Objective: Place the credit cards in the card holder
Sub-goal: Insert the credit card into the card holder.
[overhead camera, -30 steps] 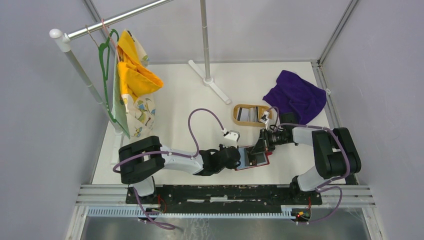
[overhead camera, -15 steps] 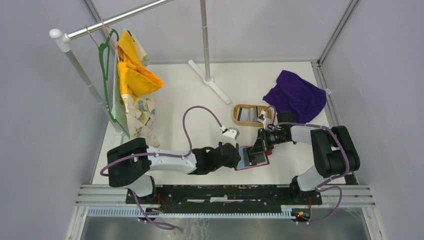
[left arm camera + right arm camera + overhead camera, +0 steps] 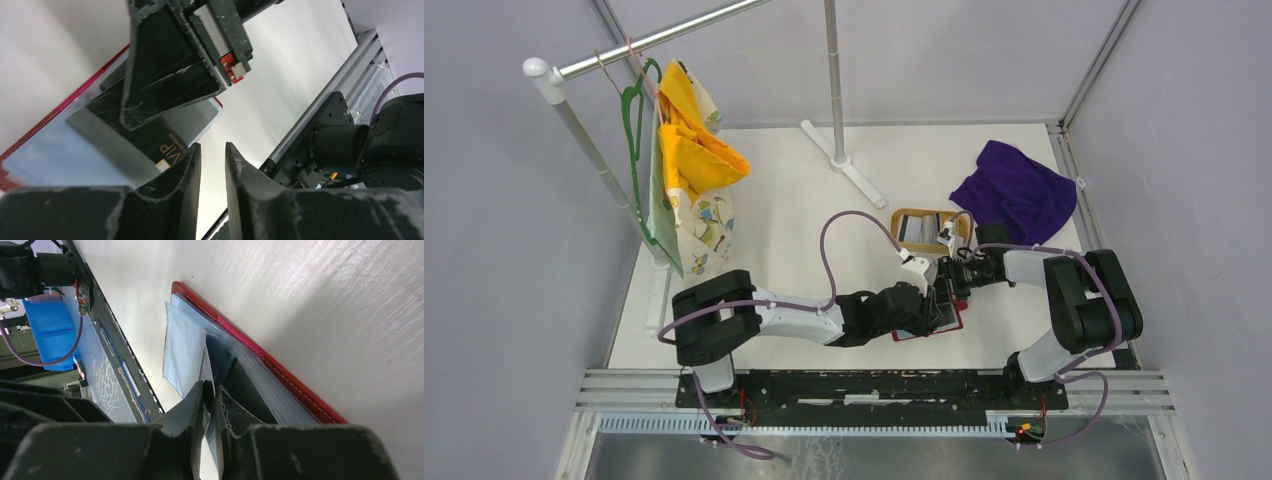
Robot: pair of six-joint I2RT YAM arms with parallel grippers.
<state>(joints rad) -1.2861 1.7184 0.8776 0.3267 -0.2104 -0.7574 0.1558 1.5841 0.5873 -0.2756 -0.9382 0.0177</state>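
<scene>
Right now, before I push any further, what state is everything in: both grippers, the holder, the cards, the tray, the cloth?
card holder: open, lying flat on the table, pockets up.
right gripper: shut on a clear pocket of the holder.
gripped pocket: edge held up, no card in the grip.
left gripper: open a crack, nothing between the fingers.
wooden tray: upright, loaded.
tray cards: lying in the tray.
purple cloth: crumpled.

Robotics lab test cell, def not home. Left arm point(image 3: 774, 318) and right arm point(image 3: 1079, 300) bolted to black bar point(image 3: 874, 383) on aluminium rails point(image 3: 624, 385) at front edge of white table point(image 3: 784, 200). Plain grey panels point(image 3: 514, 250) boxing it in, metal frame post point(image 3: 1104, 50) in corner. Purple cables point(image 3: 849, 218) looping off arms. Clothes rack point(image 3: 664, 38), green hanger point(image 3: 634, 140), purple cloth point(image 3: 1014, 195) on the table too.
</scene>
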